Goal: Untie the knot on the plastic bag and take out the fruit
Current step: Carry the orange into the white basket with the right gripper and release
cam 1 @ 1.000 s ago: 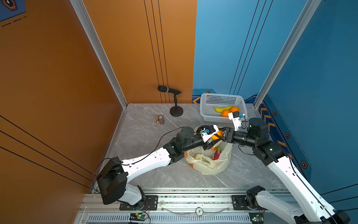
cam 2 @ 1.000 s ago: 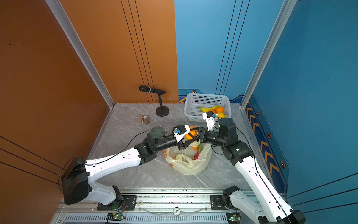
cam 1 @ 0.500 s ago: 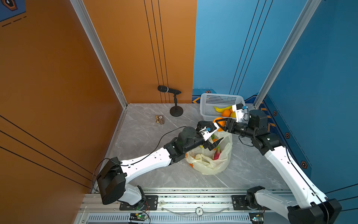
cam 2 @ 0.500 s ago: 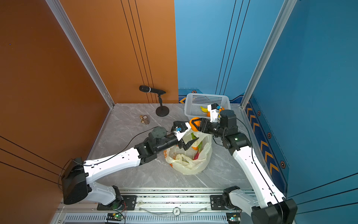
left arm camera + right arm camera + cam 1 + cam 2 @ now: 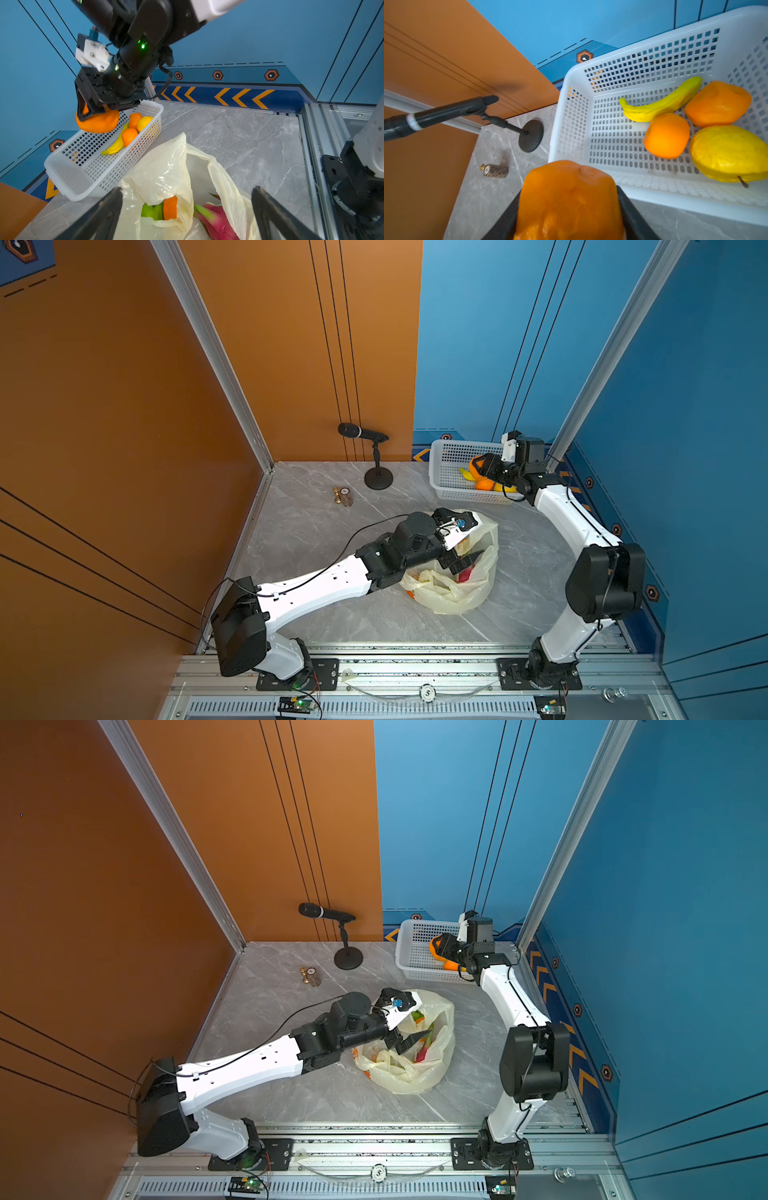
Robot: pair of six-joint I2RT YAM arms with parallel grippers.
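The right gripper (image 5: 477,467) was clamped on an orange (image 5: 99,123), one black finger pressed to each side of it; it hung above the white perforated basket (image 5: 575,124), which stood at the back of the grey marbled worktop (image 5: 311,531) by the blue wall; inside the basket lay a yellow banana (image 5: 660,104), two more oranges (image 5: 667,135) and a lemon (image 5: 729,153), all bunched at one end and touching one another.

The left gripper (image 5: 405,1041) had its fingers (image 5: 99,214) spread wide with nothing between them; it hovered at the mouth of the plastic bag (image 5: 453,597), one finger on either side of the opening in the left wrist view; whether a finger touched the film I could not tell.

The bag sat slumped on the worktop, near the basket and apart from it, its mouth gaping upward; through the opening showed a pink dragon fruit (image 5: 218,218) with green tips, a green fruit (image 5: 151,211) and an orange piece (image 5: 170,207) just beside it, partly veiled by a fold of the pale film.

A black microphone (image 5: 376,456) on a round stand stood by the orange wall, well apart from the bag.
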